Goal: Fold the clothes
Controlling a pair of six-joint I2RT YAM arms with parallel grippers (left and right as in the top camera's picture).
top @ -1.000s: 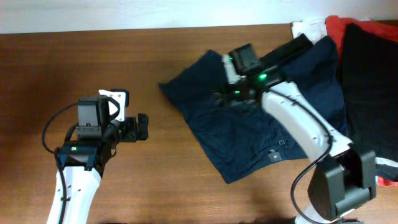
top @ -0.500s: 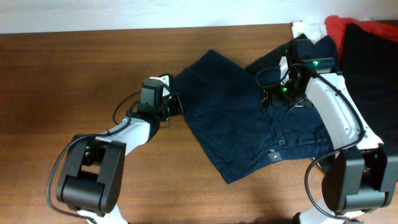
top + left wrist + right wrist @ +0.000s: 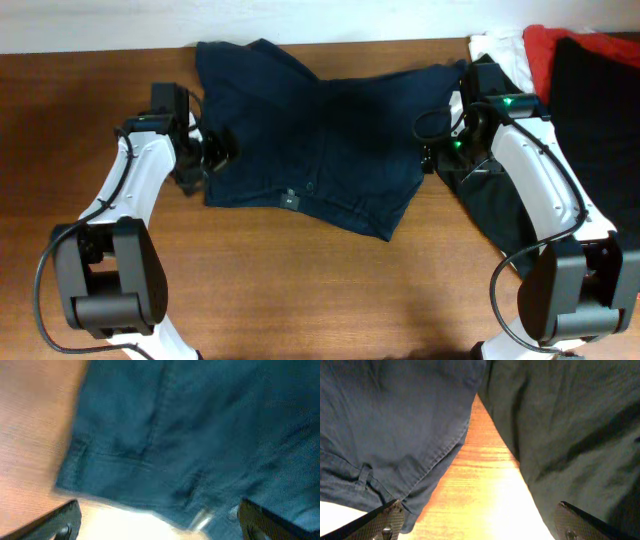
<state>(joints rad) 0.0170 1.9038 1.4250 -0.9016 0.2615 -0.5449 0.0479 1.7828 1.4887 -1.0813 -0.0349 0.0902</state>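
The dark navy shorts (image 3: pixel 320 130) lie spread along the far middle of the table, waistband toward the front. My left gripper (image 3: pixel 218 155) is open at the shorts' left edge. In the left wrist view the fingers stand wide apart (image 3: pixel 160 527) over the blurred navy cloth (image 3: pixel 190 425) and hold nothing. My right gripper (image 3: pixel 432 158) is open at the shorts' right edge. In the right wrist view it (image 3: pixel 480 527) hangs over bare wood, with the navy hem (image 3: pixel 395 420) on its left.
A darker garment (image 3: pixel 495 215) lies under my right arm and fills the right of the right wrist view (image 3: pixel 570 435). A white garment (image 3: pixel 495 47), a red one (image 3: pixel 545 45) and a black one (image 3: pixel 595 130) are piled at the far right. The table's far edge runs behind the shorts.
The shorts have shifted left and toward the far edge and now lie spread wide. My left gripper has moved left with their edge. My right gripper has stayed put since half a second ago.
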